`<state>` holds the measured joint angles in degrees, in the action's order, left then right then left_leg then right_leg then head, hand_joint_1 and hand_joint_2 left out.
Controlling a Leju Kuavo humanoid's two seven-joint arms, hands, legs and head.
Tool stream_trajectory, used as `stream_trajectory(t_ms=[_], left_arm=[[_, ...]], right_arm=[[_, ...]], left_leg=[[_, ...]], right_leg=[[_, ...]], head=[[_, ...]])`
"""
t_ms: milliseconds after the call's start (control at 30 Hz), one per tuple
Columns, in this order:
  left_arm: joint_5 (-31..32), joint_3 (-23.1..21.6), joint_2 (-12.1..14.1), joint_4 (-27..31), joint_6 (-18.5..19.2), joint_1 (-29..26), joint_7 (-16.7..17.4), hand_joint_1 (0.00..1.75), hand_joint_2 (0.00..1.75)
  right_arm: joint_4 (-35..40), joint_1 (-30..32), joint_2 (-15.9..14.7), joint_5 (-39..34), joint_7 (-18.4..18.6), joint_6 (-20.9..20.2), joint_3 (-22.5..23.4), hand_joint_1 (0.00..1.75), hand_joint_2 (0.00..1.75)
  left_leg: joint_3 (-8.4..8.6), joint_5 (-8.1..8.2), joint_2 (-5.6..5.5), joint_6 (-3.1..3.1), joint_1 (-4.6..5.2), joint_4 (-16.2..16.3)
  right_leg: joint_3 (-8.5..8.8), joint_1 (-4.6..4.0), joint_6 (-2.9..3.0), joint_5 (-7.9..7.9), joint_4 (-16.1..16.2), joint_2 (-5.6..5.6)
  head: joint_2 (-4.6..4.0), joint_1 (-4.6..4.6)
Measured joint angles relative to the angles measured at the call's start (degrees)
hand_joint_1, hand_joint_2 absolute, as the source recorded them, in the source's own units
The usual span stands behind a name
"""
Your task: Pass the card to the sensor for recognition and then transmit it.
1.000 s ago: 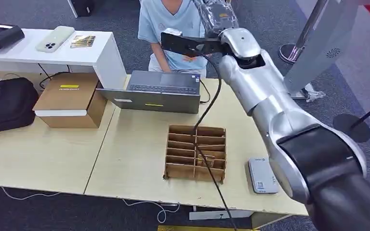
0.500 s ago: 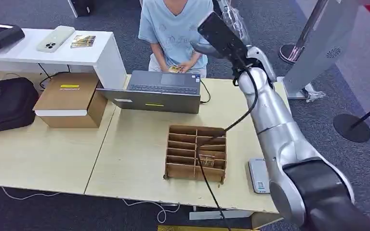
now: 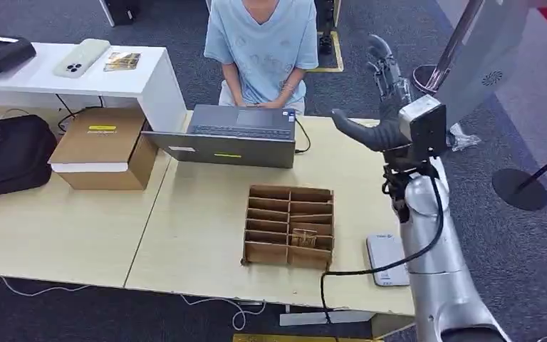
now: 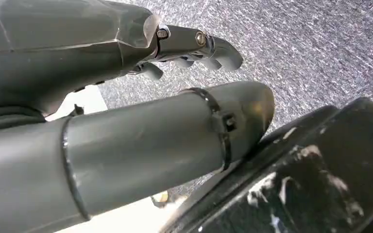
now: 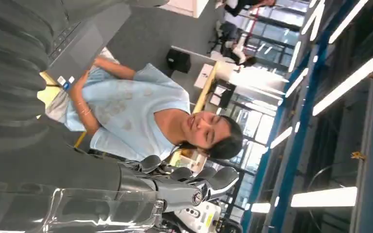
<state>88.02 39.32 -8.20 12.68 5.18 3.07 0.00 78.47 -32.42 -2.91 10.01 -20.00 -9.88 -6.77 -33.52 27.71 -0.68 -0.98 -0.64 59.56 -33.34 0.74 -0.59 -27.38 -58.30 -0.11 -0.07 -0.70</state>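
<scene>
My right hand is raised above the table's far right edge, thumb and fingers spread, holding nothing. In the right wrist view the same hand has its fingers apart and points toward a person in a light blue shirt. That person sits behind the laptop, hands low behind its lid. The grey-white sensor lies flat at the table's front right, beside my right arm. A cardboard divider box holds cards in one front compartment. My left hand hangs over carpet, holding nothing.
A brown cardboard box and a black bag sit on the table's left side. A white shelf behind them carries a phone and small cards. A black cable loops by the sensor.
My right arm has swung back from in front of the person to the right, and its hand now stands upright over the table's far right edge. The person's hands have dropped behind the laptop.
</scene>
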Motion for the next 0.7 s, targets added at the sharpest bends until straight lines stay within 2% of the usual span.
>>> stream_trajectory(t_ms=[367,600,700], left_arm=[[-0.1,0.9,-0.2,0.0,-0.4,-0.1,0.0,0.0,0.0],[-0.8,1.4,-0.4,0.0,-0.4,-0.2,0.1,0.0,0.0],[-1.0,1.8,-0.5,0.0,-0.5,-0.3,0.1,0.0,0.0]], right_arm=[[10.6,12.3,-2.7,-2.9,-1.2,-0.8,2.4,0.0,1.75],[18.0,21.9,-3.1,2.2,-1.8,3.6,3.9,0.0,1.75],[21.6,26.8,-3.1,7.2,-2.1,7.8,5.6,0.0,1.75]], left_leg=[[-0.02,0.02,0.0,0.01,0.0,0.0],[-0.03,0.04,-0.04,0.01,0.0,0.0],[-0.04,0.07,-0.03,0.03,0.0,0.0]], right_leg=[[0.0,0.0,-0.01,-0.02,0.0,-0.01],[0.0,0.0,0.0,-0.06,0.0,-0.08],[-0.01,0.0,0.0,-0.06,0.0,-0.07]], head=[[0.0,0.02],[0.0,0.02],[0.0,0.02]])
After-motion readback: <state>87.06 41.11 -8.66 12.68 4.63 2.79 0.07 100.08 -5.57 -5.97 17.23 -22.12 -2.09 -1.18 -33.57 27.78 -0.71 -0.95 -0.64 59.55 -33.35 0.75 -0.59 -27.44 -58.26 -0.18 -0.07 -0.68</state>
